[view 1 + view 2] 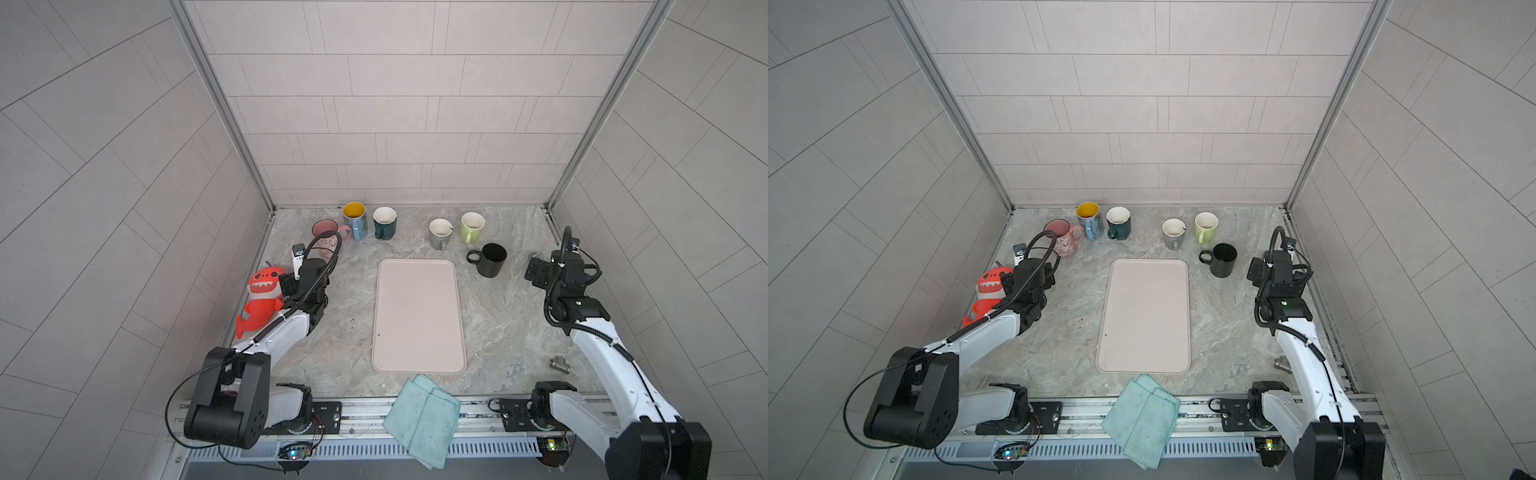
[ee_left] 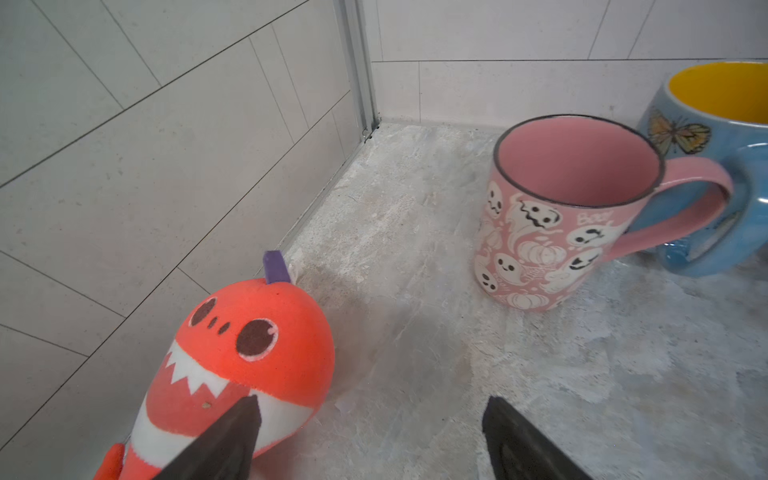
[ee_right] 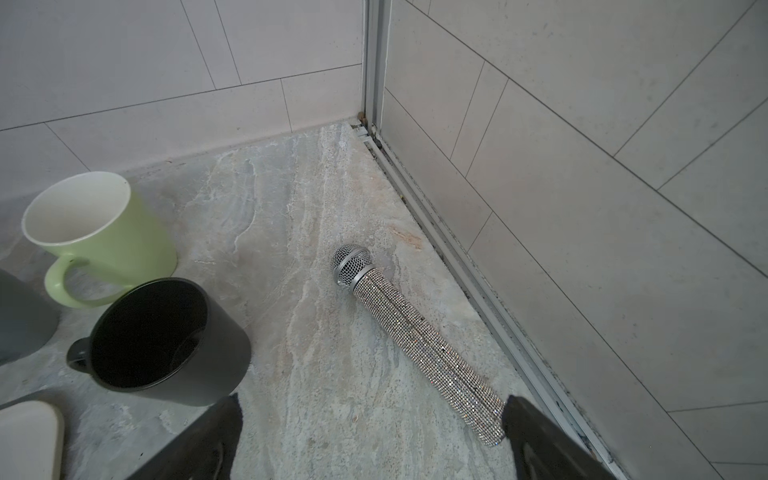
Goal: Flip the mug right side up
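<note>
Pink ceramic with little ghosts on it, that's the mug [image 2: 552, 232] I reckon the task means. It's standing on its base, mouth up, just off the far-left corner of the tray [image 1: 417, 316], with its handle pointing at the blue butterfly mug [image 2: 706, 124] next door. So the flip looks done to me. The left gripper [image 2: 371, 403] hovers a bit short of the mug, further out from the tray's left edge, with its fingers spread wide and nothing between them. My guess is they're kept wide so nothing snags the rim or handle. The orange shark plush [image 2: 249, 345] sits right by one finger (can't tell if it touches), so I'd mind that on any pull-back. The right gripper [image 3: 372, 401] is out past the tray's far-right corner, also spread open and empty. It's above a sparkly microphone [image 3: 415, 332] lying flat by the wall, probably just parked clear of the black mug [image 3: 166, 345].
</note>
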You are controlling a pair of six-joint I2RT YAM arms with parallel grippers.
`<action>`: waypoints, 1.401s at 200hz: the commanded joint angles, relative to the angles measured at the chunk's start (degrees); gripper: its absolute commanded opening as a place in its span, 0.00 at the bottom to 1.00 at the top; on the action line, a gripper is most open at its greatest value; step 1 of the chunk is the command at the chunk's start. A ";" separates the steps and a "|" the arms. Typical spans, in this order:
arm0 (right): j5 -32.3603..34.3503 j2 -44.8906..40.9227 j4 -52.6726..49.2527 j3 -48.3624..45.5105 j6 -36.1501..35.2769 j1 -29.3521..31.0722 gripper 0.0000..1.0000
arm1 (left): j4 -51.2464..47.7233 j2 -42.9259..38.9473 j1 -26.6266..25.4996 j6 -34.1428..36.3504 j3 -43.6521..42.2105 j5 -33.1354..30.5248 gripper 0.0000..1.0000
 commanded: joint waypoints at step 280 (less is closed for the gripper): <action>-18.19 32.16 71.89 -23.57 -12.73 2.66 0.99 | 56.09 19.80 14.64 2.39 -18.11 37.22 1.00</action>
